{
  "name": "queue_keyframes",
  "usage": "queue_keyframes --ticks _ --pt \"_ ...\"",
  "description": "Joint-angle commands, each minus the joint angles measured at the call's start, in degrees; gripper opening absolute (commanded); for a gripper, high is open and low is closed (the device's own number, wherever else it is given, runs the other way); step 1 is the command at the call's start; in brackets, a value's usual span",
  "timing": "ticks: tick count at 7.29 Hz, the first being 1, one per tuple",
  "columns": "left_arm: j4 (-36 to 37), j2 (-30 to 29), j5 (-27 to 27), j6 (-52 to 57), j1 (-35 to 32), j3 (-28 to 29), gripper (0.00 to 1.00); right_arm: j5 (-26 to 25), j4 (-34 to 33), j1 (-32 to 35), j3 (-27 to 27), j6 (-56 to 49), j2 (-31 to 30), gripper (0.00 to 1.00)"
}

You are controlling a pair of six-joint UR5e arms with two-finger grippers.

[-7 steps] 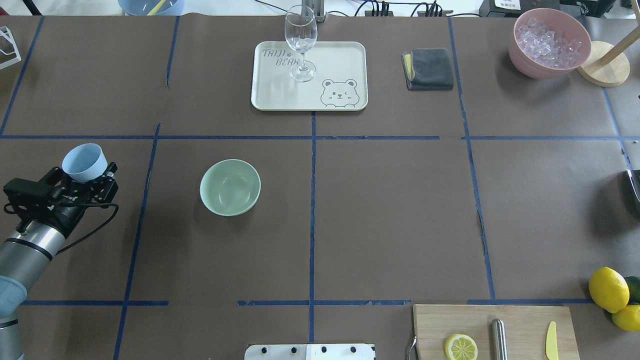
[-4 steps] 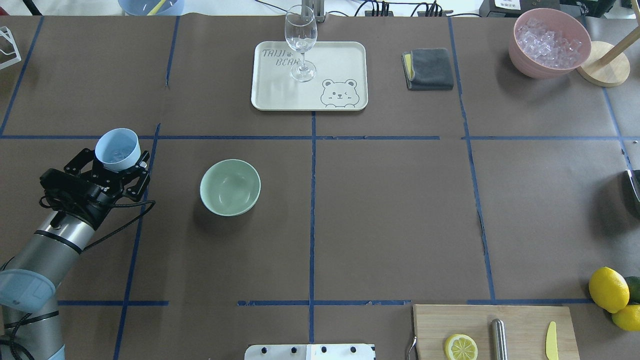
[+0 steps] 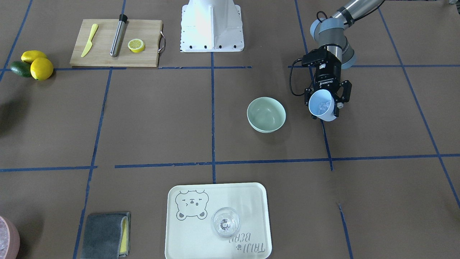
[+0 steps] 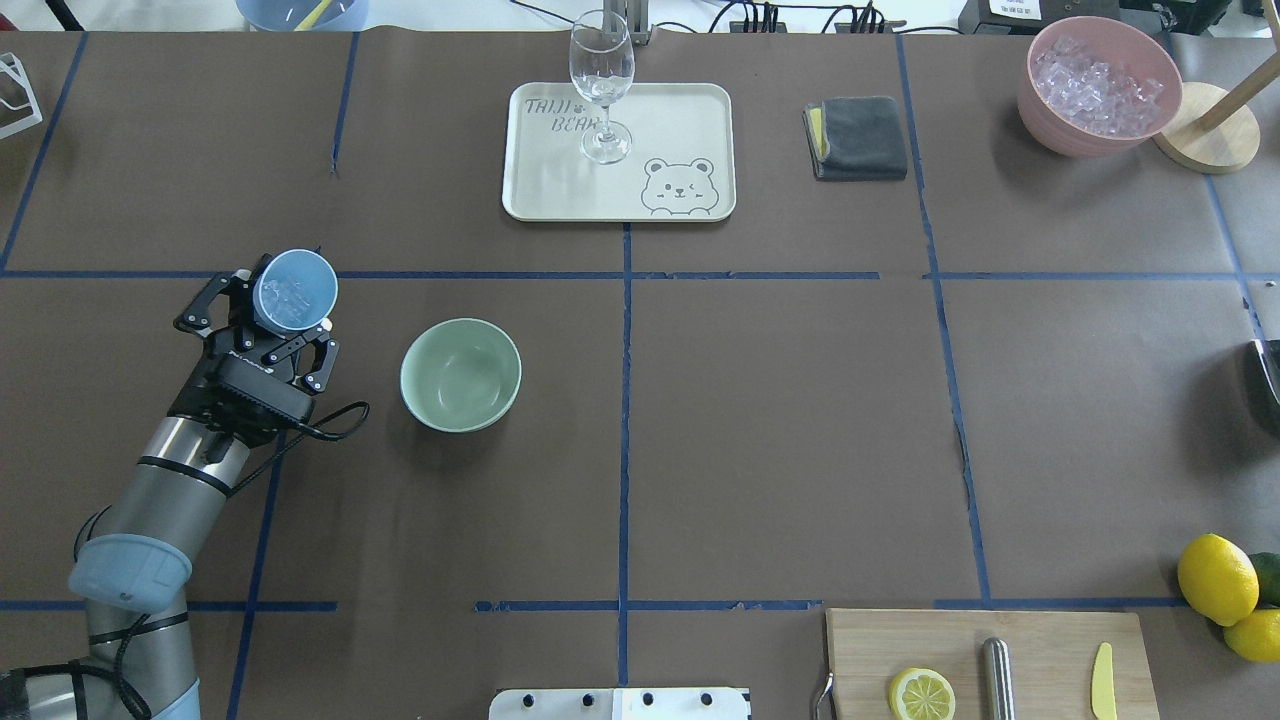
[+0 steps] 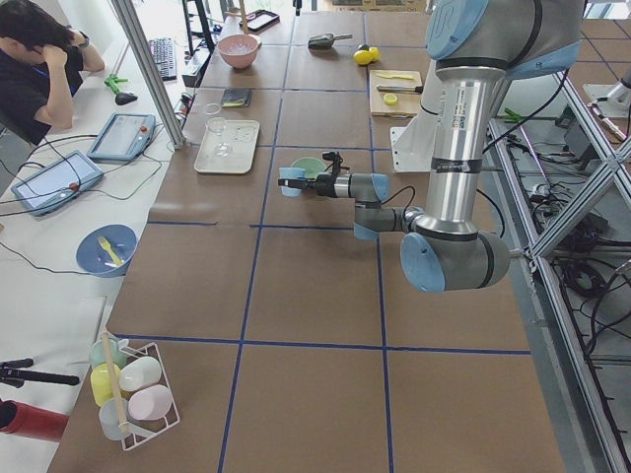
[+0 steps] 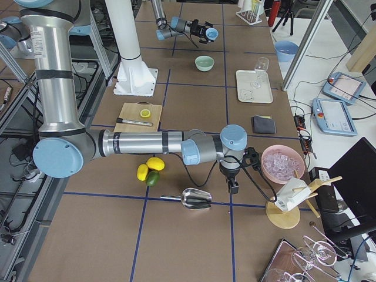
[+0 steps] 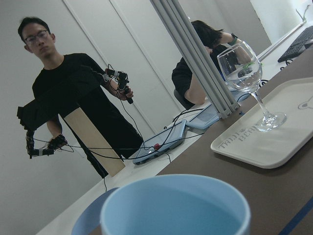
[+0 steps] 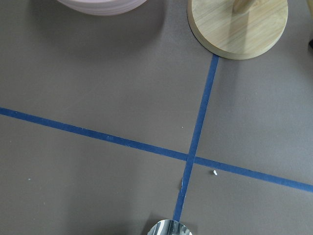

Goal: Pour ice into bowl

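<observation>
Left jaws grip a cup [image 4: 295,290] holding ice [image 3: 324,104] at the bowl's [image 4: 460,375] ten o'clock; right jaws, I cannot tell.

In the overhead view the brown tabletop [image 4: 780,420] was crossed by blue tape [image 4: 625,420] into squares. Directly on it sat the bowl [image 4: 460,375] left of centre, a tray [image 4: 560,180] at top centre, a folded cloth [image 4: 860,138] to the tray's right, and a pink bowl [image 4: 1040,125] at upper right, just beside a wooden disc [image 4: 1205,135]. A board [image 4: 1040,650] lay at the bottom right, with lemons [image 4: 1216,578] and a lime [image 4: 1268,577] at the right edge. A white base plate [image 4: 620,703] showed at bottom centre. In the exterior right view, a metal scoop [image 6: 195,200] lay at lower centre.
</observation>
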Motion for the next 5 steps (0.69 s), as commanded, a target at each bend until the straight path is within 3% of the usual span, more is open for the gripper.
queue_keyframes --ticks 1,5 --pt "0.04 -3.56 1.61 11.98 2.5 2.45 0.0 0.0 0.0 0.34 -0.03 0.1 -0.49 1.0" --pt "0.31 -5.23 1.71 31.85 2.95 2.63 0.0 0.0 0.0 0.43 -0.12 0.1 -0.84 1.0"
